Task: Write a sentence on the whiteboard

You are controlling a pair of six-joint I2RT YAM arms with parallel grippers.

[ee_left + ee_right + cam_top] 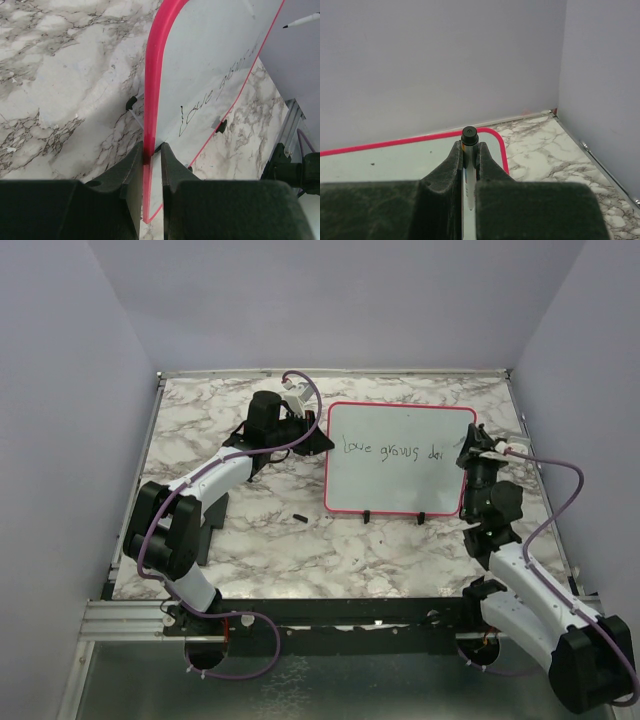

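The whiteboard [400,485] stands on the marble table, red-framed, with two black clips [370,516] on its near edge. The sentence [390,450] reads about "Love grows dai" across its upper half. My left gripper [322,435] is at the board's left edge. In the left wrist view it [152,150] is shut on the red frame of the whiteboard [210,60], and the writing [215,95] shows there too. My right gripper [468,452] is at the board's right end, by the last letters. In the right wrist view it [469,150] is shut on a marker [469,135], upright over the whiteboard [395,160].
A small black cap [299,516] lies on the table just left of the board's near corner. Lilac walls close in the table on three sides, with a metal rail [520,420] along the right edge. Marble table [200,430] stretches left of the board.
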